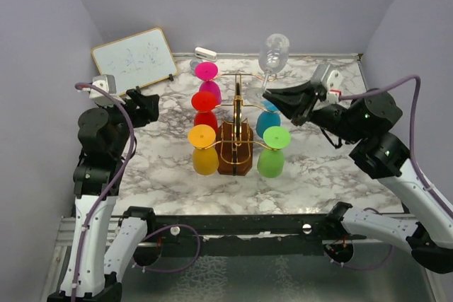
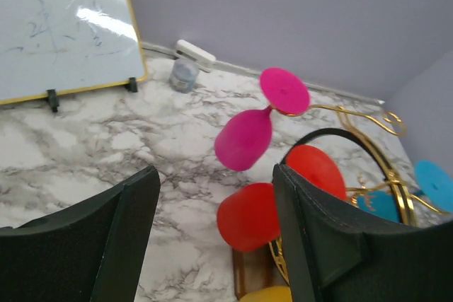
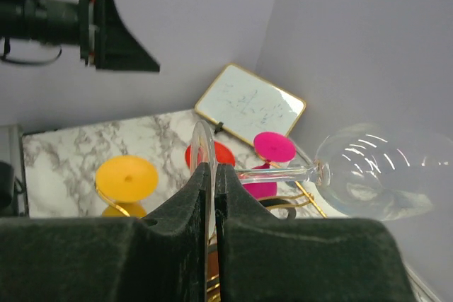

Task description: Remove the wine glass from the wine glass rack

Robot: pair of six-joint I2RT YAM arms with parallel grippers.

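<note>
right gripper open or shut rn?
Shut. Right wrist view: the right gripper clamps the clear wine glass by its foot disc, fingers pressed against it.

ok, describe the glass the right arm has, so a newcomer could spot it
Find the gold wire rack mid-table, hung with coloured glasses. At its far right corner the right tool pinches the foot of one glass. It is the only clear one; its neighbours are opaque colours.
</note>
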